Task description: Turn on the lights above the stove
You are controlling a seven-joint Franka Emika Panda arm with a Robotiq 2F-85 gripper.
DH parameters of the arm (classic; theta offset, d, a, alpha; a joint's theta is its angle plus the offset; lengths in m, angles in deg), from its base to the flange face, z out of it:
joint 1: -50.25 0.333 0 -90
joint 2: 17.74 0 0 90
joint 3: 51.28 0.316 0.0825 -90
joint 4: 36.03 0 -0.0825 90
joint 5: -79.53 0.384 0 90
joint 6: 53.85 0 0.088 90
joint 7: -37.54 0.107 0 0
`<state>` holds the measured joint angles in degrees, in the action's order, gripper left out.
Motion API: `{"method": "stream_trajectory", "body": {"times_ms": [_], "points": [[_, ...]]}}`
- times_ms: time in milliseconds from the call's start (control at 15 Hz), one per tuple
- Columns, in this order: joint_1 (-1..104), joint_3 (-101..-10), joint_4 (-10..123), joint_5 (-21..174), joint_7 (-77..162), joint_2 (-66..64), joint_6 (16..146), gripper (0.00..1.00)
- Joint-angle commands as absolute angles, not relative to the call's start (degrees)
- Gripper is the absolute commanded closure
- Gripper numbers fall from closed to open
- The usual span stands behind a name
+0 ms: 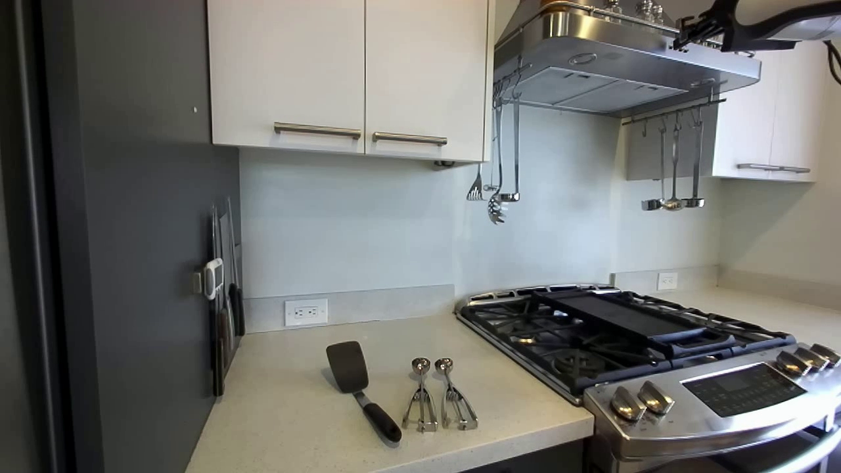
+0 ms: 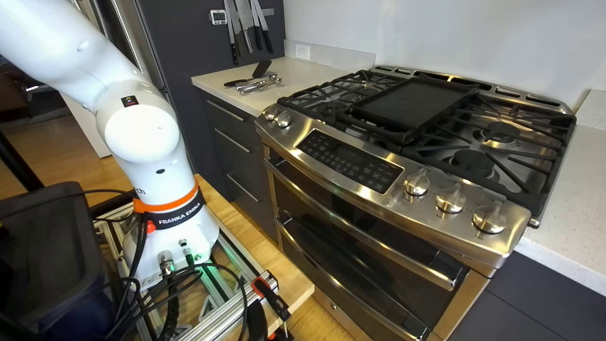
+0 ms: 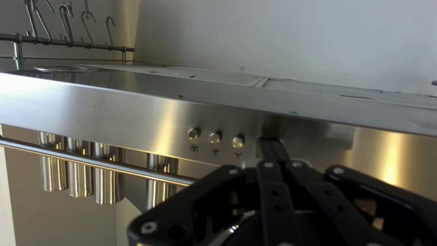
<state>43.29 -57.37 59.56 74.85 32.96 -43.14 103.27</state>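
Three small buttons (image 3: 215,137) on the front of the hood (image 3: 136,124) sit at 9 o'clock from the gripper (image 3: 271,141) in the wrist view, but their marks look like fans, so I can't tell which does the lights (image 1: 582,59); maybe one's hidden behind the jaws. Those are together, contact unclear. Buttons look like stiff, slick metal: don't grab, just poke dead centre. The rail (image 3: 102,162) is at 8, hood edge at 12, open room past that.
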Motion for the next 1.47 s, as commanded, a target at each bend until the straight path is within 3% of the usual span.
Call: {"method": "stream_trajectory", "body": {"times_ms": [0, 1400], "points": [[45.1, -58.7, 58.1, 75.7, 30.9, -42.1, 103.1, 1.0], [53.7, -64.6, 58.0, 82.7, 18.6, -43.1, 101.8, 1.0]]}}
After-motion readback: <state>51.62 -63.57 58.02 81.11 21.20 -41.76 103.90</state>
